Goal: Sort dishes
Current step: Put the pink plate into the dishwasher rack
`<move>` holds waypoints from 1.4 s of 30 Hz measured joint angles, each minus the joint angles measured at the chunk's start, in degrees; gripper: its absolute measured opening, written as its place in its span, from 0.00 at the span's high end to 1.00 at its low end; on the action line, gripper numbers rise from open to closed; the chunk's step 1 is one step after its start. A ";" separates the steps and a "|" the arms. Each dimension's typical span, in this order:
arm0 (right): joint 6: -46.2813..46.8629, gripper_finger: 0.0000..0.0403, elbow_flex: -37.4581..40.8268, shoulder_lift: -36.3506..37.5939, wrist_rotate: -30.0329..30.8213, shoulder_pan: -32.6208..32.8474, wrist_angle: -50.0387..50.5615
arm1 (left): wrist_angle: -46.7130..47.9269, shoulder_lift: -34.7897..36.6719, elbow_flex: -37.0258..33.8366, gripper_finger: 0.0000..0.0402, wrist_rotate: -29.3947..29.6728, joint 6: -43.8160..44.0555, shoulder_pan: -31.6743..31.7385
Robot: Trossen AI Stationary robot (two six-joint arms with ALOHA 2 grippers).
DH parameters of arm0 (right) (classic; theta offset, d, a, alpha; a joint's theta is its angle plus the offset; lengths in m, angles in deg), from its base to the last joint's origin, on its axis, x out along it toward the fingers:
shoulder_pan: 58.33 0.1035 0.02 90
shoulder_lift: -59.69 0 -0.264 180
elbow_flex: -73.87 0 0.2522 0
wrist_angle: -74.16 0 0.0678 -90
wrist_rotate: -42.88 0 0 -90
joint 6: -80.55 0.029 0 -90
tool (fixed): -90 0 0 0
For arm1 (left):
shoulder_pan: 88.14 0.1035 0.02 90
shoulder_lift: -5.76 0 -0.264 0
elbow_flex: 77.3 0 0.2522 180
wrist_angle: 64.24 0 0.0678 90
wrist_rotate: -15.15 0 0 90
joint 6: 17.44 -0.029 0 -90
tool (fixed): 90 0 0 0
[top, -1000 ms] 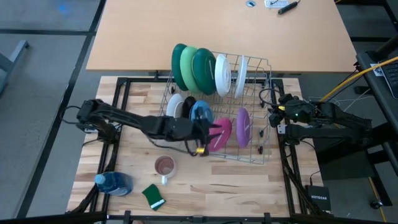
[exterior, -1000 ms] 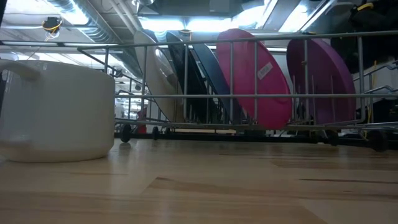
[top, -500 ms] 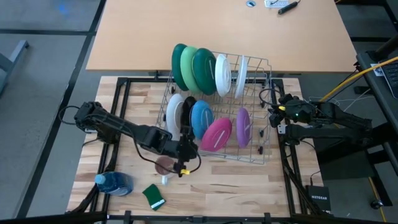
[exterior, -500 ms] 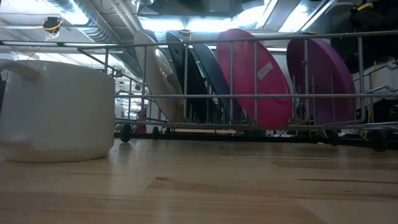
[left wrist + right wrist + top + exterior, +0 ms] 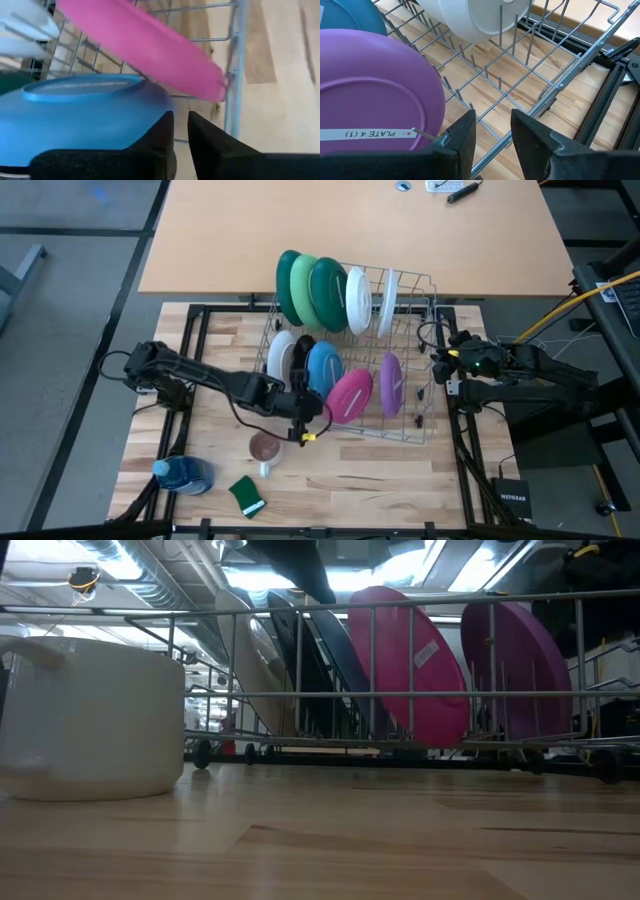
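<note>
Blue plate (image 5: 323,367) — left pincer (image 5: 303,411) just beside its rim.

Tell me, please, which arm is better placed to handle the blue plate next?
Left. The left gripper sits right by the blue plate, at the rack's front; the right gripper waits outside the rack's far side.

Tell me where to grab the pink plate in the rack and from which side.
Grip the pink plate by its upper rim, coming down from above. It stands on edge, tilted, in the wire rack, so only the top edge is free. The blue plate stands close beside it; the left gripper is nearest.
</note>
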 joint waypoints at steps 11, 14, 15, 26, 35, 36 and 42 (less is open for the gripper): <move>-0.07 0.69 0.00 0.00 0.00 0.00 0.01 | -4.44 -0.18 -0.04 0.98 -4.05 1.43 1.38; -0.08 0.69 0.00 0.00 0.00 -0.01 0.01 | -4.55 -0.18 -0.04 0.98 -4.69 1.43 1.47; -0.09 0.69 0.00 0.00 0.00 -0.02 0.01 | -4.38 -0.18 -0.04 0.98 -4.75 1.50 1.47; -0.11 0.69 0.00 0.00 0.00 -0.01 0.03 | -3.23 -0.92 -0.04 0.98 -10.09 1.20 1.40; -0.13 0.69 0.07 -0.01 0.00 -0.01 0.08 | -4.87 -4.62 -0.04 0.98 -10.05 -2.70 1.92; -0.13 0.69 0.07 -0.02 0.00 -0.02 0.06 | -5.24 -4.70 -0.04 0.98 -10.12 -3.23 2.09; -0.13 0.69 0.07 -0.02 0.02 0.00 0.06 | -9.39 -4.58 -0.04 0.98 -10.19 -3.34 2.98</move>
